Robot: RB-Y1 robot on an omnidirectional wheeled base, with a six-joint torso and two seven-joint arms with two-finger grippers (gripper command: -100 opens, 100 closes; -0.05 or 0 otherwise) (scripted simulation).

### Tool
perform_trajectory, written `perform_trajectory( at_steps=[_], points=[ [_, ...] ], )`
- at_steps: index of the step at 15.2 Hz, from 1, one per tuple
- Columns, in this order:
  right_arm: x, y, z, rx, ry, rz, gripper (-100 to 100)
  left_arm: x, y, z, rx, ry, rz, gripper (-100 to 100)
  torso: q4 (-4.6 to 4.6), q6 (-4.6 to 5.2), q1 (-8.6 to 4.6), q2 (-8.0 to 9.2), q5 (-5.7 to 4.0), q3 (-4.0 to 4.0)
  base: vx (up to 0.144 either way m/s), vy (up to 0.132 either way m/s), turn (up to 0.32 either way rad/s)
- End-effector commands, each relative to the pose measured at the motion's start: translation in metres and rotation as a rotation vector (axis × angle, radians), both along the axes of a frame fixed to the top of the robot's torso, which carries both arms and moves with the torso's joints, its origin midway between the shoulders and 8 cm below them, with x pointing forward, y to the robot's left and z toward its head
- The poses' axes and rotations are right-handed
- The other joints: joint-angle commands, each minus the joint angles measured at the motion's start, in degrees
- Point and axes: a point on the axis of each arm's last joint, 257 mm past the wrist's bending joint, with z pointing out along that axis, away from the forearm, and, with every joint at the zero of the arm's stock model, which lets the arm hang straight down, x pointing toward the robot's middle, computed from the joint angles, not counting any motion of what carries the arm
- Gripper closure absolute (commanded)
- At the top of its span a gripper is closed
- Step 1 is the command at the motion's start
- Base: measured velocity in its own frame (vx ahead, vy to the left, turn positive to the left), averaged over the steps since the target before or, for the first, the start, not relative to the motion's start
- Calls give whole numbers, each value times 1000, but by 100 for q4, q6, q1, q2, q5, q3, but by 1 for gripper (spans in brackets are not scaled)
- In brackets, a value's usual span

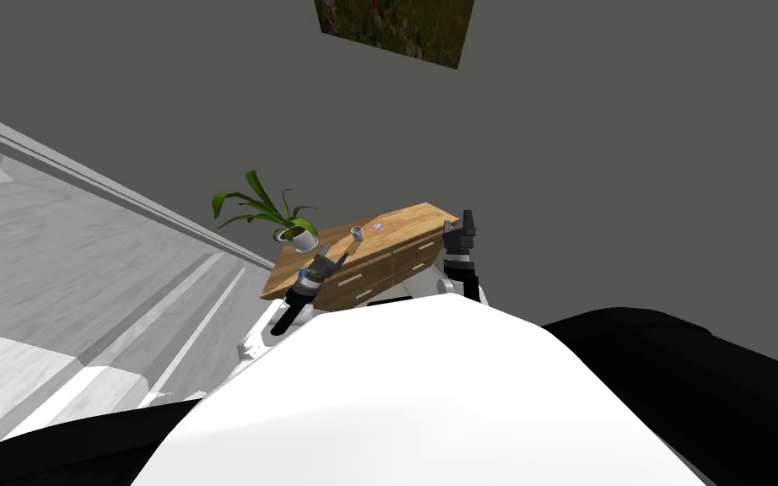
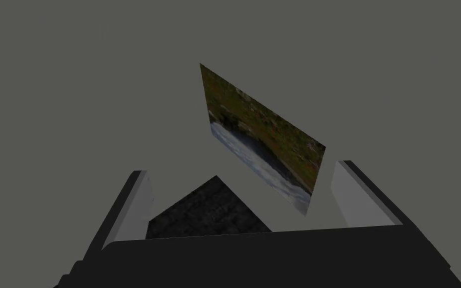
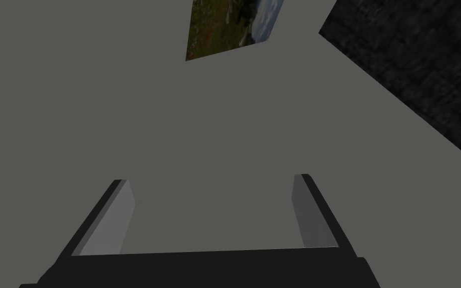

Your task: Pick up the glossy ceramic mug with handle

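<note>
Starting with the head view: the mug (image 1: 358, 231), small and grey, stands upright on top of a wooden dresser (image 1: 404, 221). A potted plant (image 1: 298, 236) is at one end of the dresser, and a small flat item (image 1: 376, 226) lies just beside the mug. Which way the handle faces cannot be told. The left gripper (image 1: 337, 251) is raised in front of the drawers, near the mug but apart from it. The right gripper (image 1: 467, 222) is held up off the dresser's far end, well apart from the mug.

Left wrist view: the left gripper (image 2: 242, 167) is released, fingers spread wide, nothing between them. It is aimed at the wall, not at the mug.

Right wrist view: the right gripper (image 3: 210, 178) is likewise released and empty.

Assessment: the step in hand is the approach, and no grasp has begun. The left arm is the nearer and appears the sensible choice.

- Tilt its wrist down until the mug sits centred between the fingers.
- Come in level with the mug's body, clear of the plant's leaves and the flat item.
- Close across the body rather than the handle.
- Seat the fingers deep before lifting, since a glossy wall is likely to slip.
</note>
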Motion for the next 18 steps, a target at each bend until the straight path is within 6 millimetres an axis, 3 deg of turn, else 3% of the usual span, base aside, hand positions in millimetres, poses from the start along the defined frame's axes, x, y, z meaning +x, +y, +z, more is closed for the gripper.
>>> perform_trajectory(
  at_steps=[1, 4, 5, 7, 8, 10, 11, 14, 15, 18],
  points=[
    [0, 0, 0, 0, 0, 0, 0, -1, 1, -16, 121, -23, -21, -100, 0, 0, 0, 0, 0, 0, -45, 52, -204],
    [0, 0, 0, 0, 0, 0, 0, -2, 3, -18, 180, -41, -25, -100, -1, 0, -2, -3, -1, -2, -33, 47, -108],
    [0, 0, 0, 0, 0, 0, 0, -3, 6, -31, 279, -58, -47, -100, -2, -1, -7, -8, -1, -4, -29, 33, -225],
    [0, 0, 0, 0, 0, 0, 0, -4, 7, -33, 322, -74, -50, -100, -2, 4, -5, -7, -2, -5, -34, 50, -175],
    [0, 0, 0, 0, 0, 0, 0, -5, 12, -46, 408, -87, -73, -100, -2, 0, -4, -8, -1, -5, -37, 54, -277],
    [0, 0, 0, 0, 0, 0, 0, -6, 14, -48, 466, -111, -79, -100, -2, 4, 0, -7, -1, -4, -36, 51, -179],
    [0, 0, 0, 0, 0, 0, 0, -7, 21, -61, 542, -120, -103, -100, -2, 0, -3, -9, -1, -5, -31, 41, -244],
    [0, 0, 0, 0, 0, 0, 0, -8, 24, -62, 609, -150, -111, -100, -2, 1, -6, -11, -1, -7, -25, 34, -121],
    [0, 0, 0, 0, 0, 0, 0, -9, 34, -76, 702, -165, -140, -100, -3, -1, -11, -15, -2, -8, -17, 20, -270],
    [0, 0, 0, 0, 0, 0, 0, -10, 37, -77, 751, -190, -146, -100, -4, 0, -10, -18, -3, -10, -15, 30, -138]
  ],
)
